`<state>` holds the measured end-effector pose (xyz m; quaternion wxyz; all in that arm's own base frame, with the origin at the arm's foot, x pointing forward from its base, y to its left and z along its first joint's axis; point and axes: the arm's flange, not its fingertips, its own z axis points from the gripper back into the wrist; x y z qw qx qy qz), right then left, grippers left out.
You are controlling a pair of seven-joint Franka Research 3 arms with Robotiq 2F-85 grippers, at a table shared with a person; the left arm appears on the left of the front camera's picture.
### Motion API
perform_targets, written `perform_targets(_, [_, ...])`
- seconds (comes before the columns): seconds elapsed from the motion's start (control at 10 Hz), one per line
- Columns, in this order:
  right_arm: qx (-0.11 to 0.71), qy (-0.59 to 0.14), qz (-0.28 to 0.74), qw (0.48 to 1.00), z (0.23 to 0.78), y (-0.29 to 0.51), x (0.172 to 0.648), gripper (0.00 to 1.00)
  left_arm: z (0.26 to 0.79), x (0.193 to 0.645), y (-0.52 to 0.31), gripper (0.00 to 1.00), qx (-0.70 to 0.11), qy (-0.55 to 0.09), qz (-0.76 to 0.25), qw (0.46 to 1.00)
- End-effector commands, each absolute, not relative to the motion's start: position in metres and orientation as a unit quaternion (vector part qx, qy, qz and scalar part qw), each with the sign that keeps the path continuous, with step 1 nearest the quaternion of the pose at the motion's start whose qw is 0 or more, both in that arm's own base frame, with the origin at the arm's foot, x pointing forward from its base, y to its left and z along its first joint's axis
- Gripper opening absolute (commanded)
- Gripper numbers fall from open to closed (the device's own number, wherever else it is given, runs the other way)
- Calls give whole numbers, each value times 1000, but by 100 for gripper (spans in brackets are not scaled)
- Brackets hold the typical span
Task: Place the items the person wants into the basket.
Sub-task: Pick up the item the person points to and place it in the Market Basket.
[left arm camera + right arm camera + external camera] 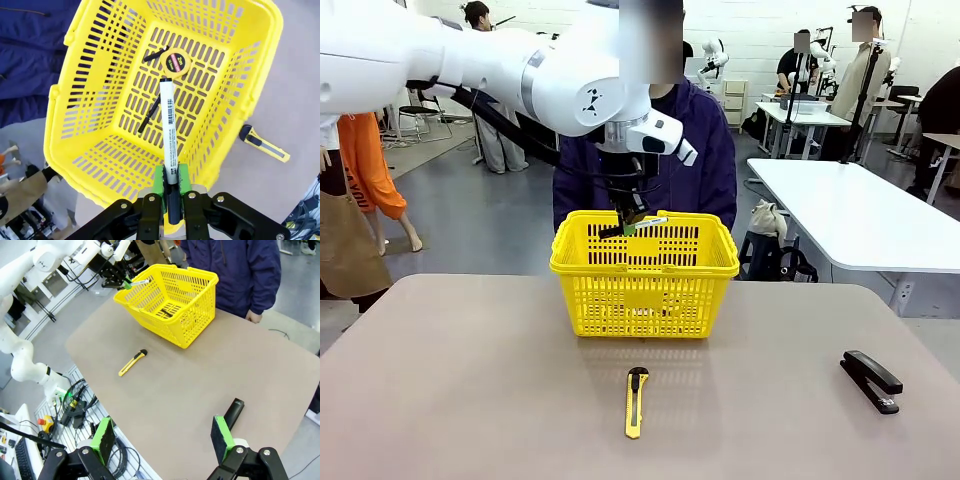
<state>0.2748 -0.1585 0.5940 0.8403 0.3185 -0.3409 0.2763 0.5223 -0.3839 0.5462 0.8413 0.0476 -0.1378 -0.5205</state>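
Hovering over the yellow shopping basket (pixel 645 290), the left claw (pixel 632 222) is clamped tight on the black cap of the white-barrelled marker (pixel 169 132), whose long barrel juts out level above the basket's open top. In the left wrist view the marker hangs over the slotted floor, where the round yellow-and-black tape measure (pixel 176 61) and the thin black pen (pixel 149 113) already lie toward the far side. The person (pixel 705 160) in the dark purple-blue jacket stands just behind the basket's far rim.

The step in hand looks like releasing the marker, likely the last of the wanted items. To do it well, the claw should sink a little so the marker falls a short way and does not bounce out, and it should be kept over the middle of the floor, away from the walls, so neither end catches the rim. Only then should the pads part, and the arm lift straight up.

The right claw (pixel 165 440) waits with its pads spread wide and nothing between them, above the near right part of the table (pixel 470 380), close to the black stapler (pixel 871 380). The yellow utility knife (pixel 636 401) lies on the table just near of the basket; both should be left alone.
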Motion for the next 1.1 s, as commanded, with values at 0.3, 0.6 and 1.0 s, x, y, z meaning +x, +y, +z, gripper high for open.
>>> perform_targets(0.3, [325, -344, 277, 837, 594, -158, 276, 100, 500, 574, -376, 14, -3, -119, -522, 844])
perform_targets(0.6, [325, -344, 277, 837, 594, -158, 276, 100, 459, 597, -376, 14, 4, -91, -507, 857])
perform_targets(1.0, [325, -344, 277, 837, 594, -158, 276, 100, 432, 613, -385, 14, 1, -79, -504, 860])
